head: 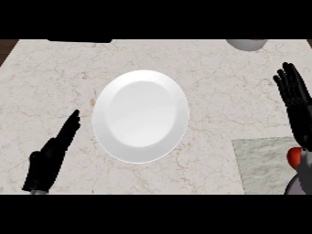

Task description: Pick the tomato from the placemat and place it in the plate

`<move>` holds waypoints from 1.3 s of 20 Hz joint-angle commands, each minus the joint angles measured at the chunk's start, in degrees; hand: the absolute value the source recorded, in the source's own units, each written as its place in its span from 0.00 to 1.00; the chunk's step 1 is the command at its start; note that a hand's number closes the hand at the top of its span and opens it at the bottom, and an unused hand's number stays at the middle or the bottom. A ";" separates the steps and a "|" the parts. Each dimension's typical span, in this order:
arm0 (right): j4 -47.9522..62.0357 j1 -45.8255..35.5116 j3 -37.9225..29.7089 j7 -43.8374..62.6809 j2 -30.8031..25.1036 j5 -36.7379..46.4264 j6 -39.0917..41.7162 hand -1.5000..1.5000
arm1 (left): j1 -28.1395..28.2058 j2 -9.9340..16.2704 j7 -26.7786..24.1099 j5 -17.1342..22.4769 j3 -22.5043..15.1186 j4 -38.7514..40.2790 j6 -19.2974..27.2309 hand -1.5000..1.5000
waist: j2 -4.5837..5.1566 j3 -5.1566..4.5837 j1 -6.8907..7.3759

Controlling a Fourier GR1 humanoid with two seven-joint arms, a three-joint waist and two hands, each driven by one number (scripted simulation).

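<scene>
while the tomato [293, 156] sits on the placemat [263, 164] at the lower right of the counter [43, 82], most of it is hidden behind the right forearm, so only a red sliver shows at the arm's left edge, and that hiding is the first risk: a grasp planned on such a partial sight could close off-centre and nudge the round fruit so that it rolls across the mat or off toward the counter's near edge

the right hand [300, 107] is released, fingers straight and pointing up the view, and it holds nothing; it lies beyond the tomato, well apart from it, so in my judgement the pick has not begun. to reach the fruit the hand would have to draw back toward the body, and the wrist or forearm could brush the tomato on the way and push it before any fingers get round it

the left hand [50, 157] is also open and empty, fingers straight, resting at the lower left near the plate [141, 116] but not touching it

the plate is white and shallow, in the middle of the counter, well apart from the mat. a tomato let go from height or near the rim could roll out again. a small bowl [246, 44] shows at the far edge, clear of the likely path
</scene>
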 commanded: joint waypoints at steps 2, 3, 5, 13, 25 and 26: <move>-2.30 -3.05 -3.45 8.44 2.45 -3.05 -5.09 0.00 | -5.28 -1.12 0.19 -0.91 3.66 1.83 1.85 0.50 | 0.27 0.23 -2.50; -0.15 -6.04 -5.43 10.98 3.77 -3.76 -8.70 0.00 | -5.60 0.64 1.21 0.01 4.58 -0.64 0.75 0.50 | 0.27 0.24 -2.02; 3.74 -9.81 -9.57 14.01 5.18 -4.78 -14.70 0.00 | -10.19 0.29 -0.20 -1.67 5.68 1.75 2.25 0.50 | 0.59 0.22 -2.23; 6.94 2.85 0.44 14.30 4.81 16.02 -22.65 0.00 | -12.66 -3.31 -3.24 -2.55 4.60 8.33 2.44 0.50 | 0.49 0.27 -2.96; -17.20 14.25 1.60 29.09 -7.28 35.43 -22.26 0.00 | -17.96 -2.68 -2.35 -0.69 10.07 12.85 -1.61 0.50 | 0.19 0.17 -3.12; -22.20 15.50 2.86 35.27 -8.77 36.92 -19.01 0.00 | -15.27 -2.79 -2.54 -1.78 8.98 10.23 -0.65 0.50 | 0.01 0.12 -3.05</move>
